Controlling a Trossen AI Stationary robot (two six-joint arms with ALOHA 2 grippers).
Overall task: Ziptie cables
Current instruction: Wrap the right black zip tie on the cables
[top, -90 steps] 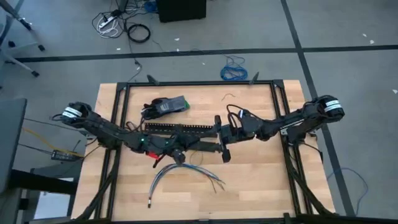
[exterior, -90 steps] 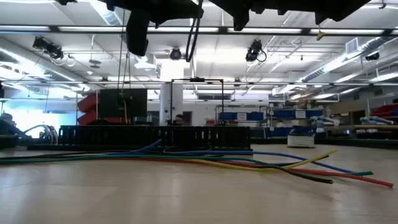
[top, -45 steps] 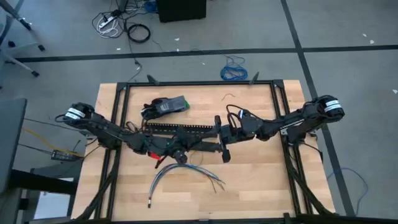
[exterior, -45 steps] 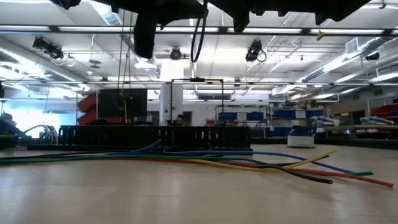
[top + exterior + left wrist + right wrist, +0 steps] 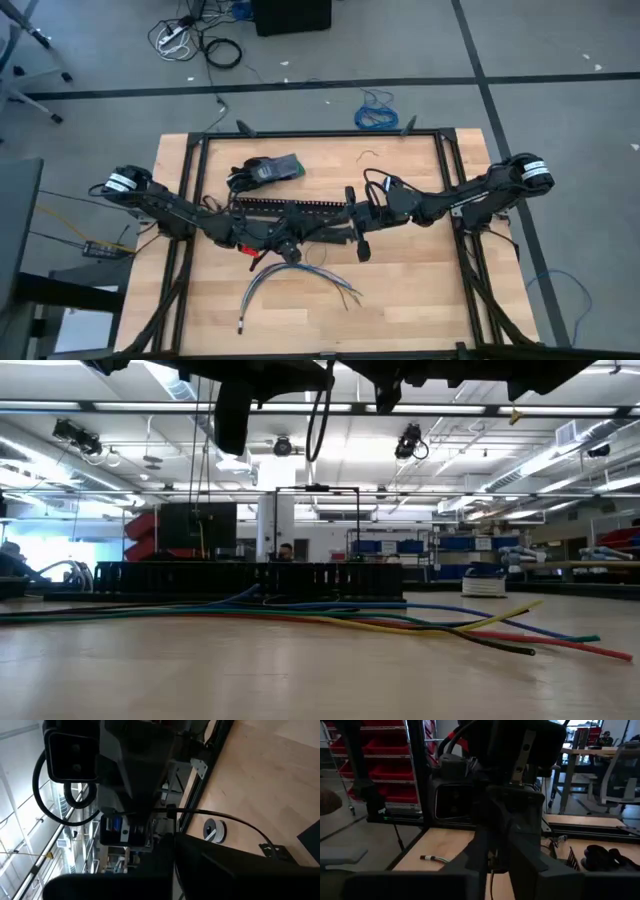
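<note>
Arms meet mid-table, grippers above cables

Table: pale wood planks, framed by black rails. Cables: grey, blue and white from above; in the low view the strands read blue, green, yellow, red and black. Slotted channel: black, comb-toothed edge. Both arms dark, each with a white band at the base. Floor grey with black lines. Shelving behind: red bins.
</note>
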